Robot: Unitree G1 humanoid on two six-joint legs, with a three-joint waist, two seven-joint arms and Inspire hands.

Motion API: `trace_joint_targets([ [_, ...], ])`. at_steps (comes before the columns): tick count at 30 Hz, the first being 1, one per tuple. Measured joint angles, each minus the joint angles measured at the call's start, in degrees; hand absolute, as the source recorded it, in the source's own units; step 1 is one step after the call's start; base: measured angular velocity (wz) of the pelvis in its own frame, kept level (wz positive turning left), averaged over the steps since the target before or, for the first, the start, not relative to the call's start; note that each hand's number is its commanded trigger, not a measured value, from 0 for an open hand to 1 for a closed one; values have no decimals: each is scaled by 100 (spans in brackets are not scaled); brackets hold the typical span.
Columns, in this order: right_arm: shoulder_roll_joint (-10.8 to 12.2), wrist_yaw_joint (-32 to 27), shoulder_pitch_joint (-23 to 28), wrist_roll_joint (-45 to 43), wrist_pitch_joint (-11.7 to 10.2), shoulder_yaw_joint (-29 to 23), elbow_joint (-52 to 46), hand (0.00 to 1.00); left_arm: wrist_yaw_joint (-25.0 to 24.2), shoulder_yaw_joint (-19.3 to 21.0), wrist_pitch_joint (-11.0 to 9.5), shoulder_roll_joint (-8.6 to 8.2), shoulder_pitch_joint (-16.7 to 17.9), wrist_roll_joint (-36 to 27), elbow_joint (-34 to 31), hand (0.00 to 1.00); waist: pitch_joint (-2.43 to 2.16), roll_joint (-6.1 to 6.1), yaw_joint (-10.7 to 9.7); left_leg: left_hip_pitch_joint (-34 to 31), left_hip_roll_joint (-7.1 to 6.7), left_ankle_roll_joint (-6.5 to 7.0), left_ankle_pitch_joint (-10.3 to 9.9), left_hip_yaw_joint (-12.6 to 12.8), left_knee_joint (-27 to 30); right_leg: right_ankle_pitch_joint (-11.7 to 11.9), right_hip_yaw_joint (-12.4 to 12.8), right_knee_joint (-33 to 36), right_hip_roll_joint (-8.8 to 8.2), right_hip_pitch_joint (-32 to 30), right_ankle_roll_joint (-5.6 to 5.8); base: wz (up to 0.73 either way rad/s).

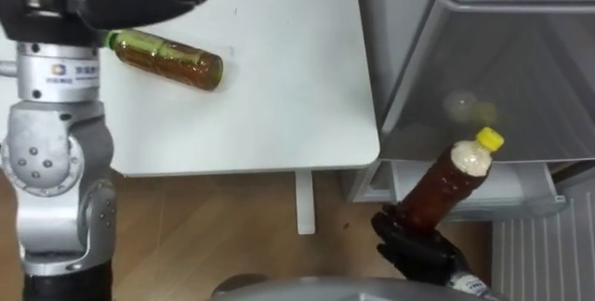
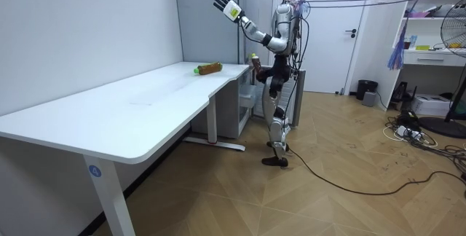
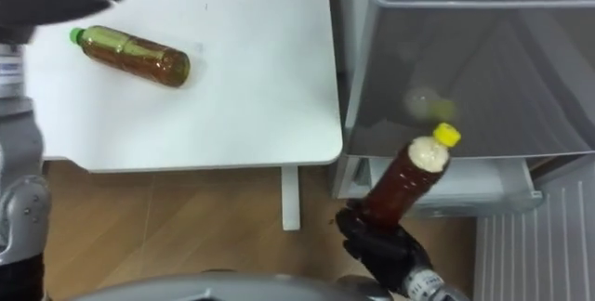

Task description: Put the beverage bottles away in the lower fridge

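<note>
Right hand [image 1: 418, 245], fingers curled round the base of a brown plastic drink bottle with a yellow cap [image 1: 448, 182], holds it tilted. Just beyond the hand stands the grey fridge front [image 1: 502, 69]. Well off to this hand's left, a second brown bottle with a green cap [image 1: 169, 59] lies on the white desk [image 1: 279, 106]. Left hand [image 2: 225, 3] is raised, fingers spread, empty. Judgement: neither drink stowed; both outstanding. No label writing is legible on either bottle.
</note>
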Motion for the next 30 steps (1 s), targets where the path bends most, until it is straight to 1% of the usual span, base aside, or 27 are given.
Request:
trace_joint_targets([
  [2, 10, 15, 0, 93, -41, -213, 400, 100, 142, 279, -42, -6, 0, 2, -215, 0, -46, -27, 3, 10, 11, -13, -14, 1, -2, -4, 4, 1, 10, 8, -5, 0],
  [4, 6, 1, 32, 164, -49, -339, 603, 100, 300, 422, -96, -6, -1, 26, -318, 0, -47, -29, 8, 41, 12, -16, -16, -1, -5, -6, 14, 2, 12, 42, -6, -2],
  [5, 4, -10, 46, 184, -91, -424, 763, 100, 380, 567, -124, -6, -2, 137, -326, 0, -47, -22, 9, 64, 12, -17, -17, -8, -3, -6, 16, -3, 10, 99, -7, -3],
  [8, 10, -109, 114, 237, -91, -673, 996, 100, 769, 933, -138, -7, 11, 313, -328, 0, -39, 18, 40, 147, 19, -25, -47, -7, -15, -6, 38, -6, 30, 152, -7, -8],
  [9, 9, -169, 122, 235, -89, -749, 1063, 100, 957, 1071, -139, -11, 11, 464, -325, 0, -37, 32, 34, 173, 23, -25, -64, -8, -11, -7, 43, -8, 36, 171, -6, -9],
  [10, 8, -198, 126, 238, -87, -779, 1086, 100, 1035, 1148, -141, -12, 11, 525, -325, 0, -32, 38, 34, 194, 25, -23, -71, -8, -10, -8, 45, -8, 37, 171, -7, -3],
  [11, -9, -269, 167, 229, -85, -818, 1091, 100, 1164, 1306, -144, -8, 19, 642, -306, 0, -30, 61, 65, 228, 24, -22, -81, -10, -9, -15, 49, -9, 38, 196, -5, -4],
  [12, -35, -336, 240, 208, -82, -866, 1089, 100, 1275, 1485, -148, -11, 67, 697, -292, 0, -44, 71, 88, 241, 21, -20, -86, -8, -10, -23, 59, -9, 36, 203, -5, -3],
  [13, -40, -364, 288, 211, -82, -908, 1084, 100, 1324, 1580, -149, -11, 100, 692, -282, 0, -55, 84, 105, 247, 20, -20, -86, -7, -12, -24, 63, -10, 36, 211, -6, 0],
  [14, -39, -395, 402, 201, -78, -1041, 1091, 100, 1389, 1824, -152, -12, 188, 721, -225, 0, -56, 108, 162, 274, 20, -21, -87, -4, -16, -27, 77, -14, 40, 227, -6, 0],
  [15, -43, -409, 456, 184, -76, -1101, 1105, 100, 1440, 1965, -154, -13, 241, 725, -179, 0, -43, 129, 177, 298, 21, -21, -87, -4, -24, -28, 82, -14, 42, 244, -7, 0],
  [16, -50, -465, 582, 133, -66, -1203, 1159, 100, 1589, 2205, -154, -24, 332, 726, -28, 0, -34, 152, 217, 354, 17, -23, -88, -8, -40, -50, 88, -5, 42, 279, -6, 0],
  [17, -54, -584, 697, 102, -24, -1235, 1215, 100, 1788, 2421, -153, -27, 442, 713, 138, 0, -34, 186, 292, 399, 11, -30, -92, -6, -56, -79, 104, 8, 43, 294, -9, -4],
  [18, -57, -653, 759, 81, 16, -1252, 1222, 100, 1892, 2525, -153, -27, 511, 692, 229, 0, -30, 202, 320, 418, 7, -35, -95, -4, -66, -98, 122, 6, 47, 294, -11, -7],
  [19, -50, -755, 843, 91, 113, -1290, 1218, 100, 2096, 2671, -150, -27, 656, 605, 381, 0, -33, 217, 331, 434, 4, -45, -101, -6, -73, -117, 134, 18, 55, 296, -15, -7],
  [21, -60, -946, 876, 95, 232, -1321, 1226, 100, 2408, 2874, -156, -41, 907, 324, 757, 0, -33, 208, 346, 436, 9, -53, -103, -6, -85, -122, 127, 16, 69, 287, -28, -2],
  [22, -64, -989, 879, 96, 260, -1321, 1226, 100, 2462, 2874, -155, -44, 950, 184, 891, 0, -33, 209, 339, 437, 12, -55, -103, -8, -84, -122, 121, 16, 71, 289, -31, 0],
  [24, -97, -1158, 825, 74, 448, -1320, 1227, 100, 2646, 2872, -126, -45, 1039, -400, 1569, 0, -32, 208, 359, 444, 15, -62, -99, -10, -99, -126, 121, 21, 75, 293, -40, 0],
  [25, -103, -1211, 804, 71, 498, -1332, 1223, 100, 2677, 2871, -118, -46, 1065, -527, 1774, 0, -33, 210, 358, 445, 18, -62, -99, -9, -100, -128, 123, 21, 75, 293, -43, 0],
  [26, -101, -1319, 751, 64, 622, -1397, 1214, 100, 2698, 2853, -41, -47, 1127, -844, 2162, 0, -33, 208, 341, 444, 14, -62, -100, -10, -103, -129, 118, 18, 74, 291, -44, 0],
  [27, -101, -1417, 717, 74, 701, -1425, 1212, 100, 2718, 2782, 3, -49, 1204, -1234, 2599, 0, -36, 202, 344, 453, 13, -63, -100, -8, -112, -129, 116, 17, 73, 295, -44, 0],
  [28, -109, -1459, 700, 71, 737, -1426, 1205, 100, 2708, 2728, 9, -48, 1261, -1366, 2903, 0, -36, 203, 350, 460, 15, -63, -100, -8, -123, -130, 116, 16, 72, 297, -43, 0],
  [29, -111, -1566, 688, 72, 826, -1432, 1115, 100, 2698, 2604, 105, -64, 1353, -1613, 3440, 0, -35, 205, 345, 452, 19, -62, -100, -7, -130, -131, 123, 15, 70, 291, -41, -3],
  [30, -102, -1669, 708, 69, 908, -1426, 958, 100, 2698, 2447, 241, -120, 1510, -1944, 3856, 0, -37, 186, 349, 454, 9, -61, -101, 9, -141, -130, 148, 21, 74, 287, -41, -5],
])
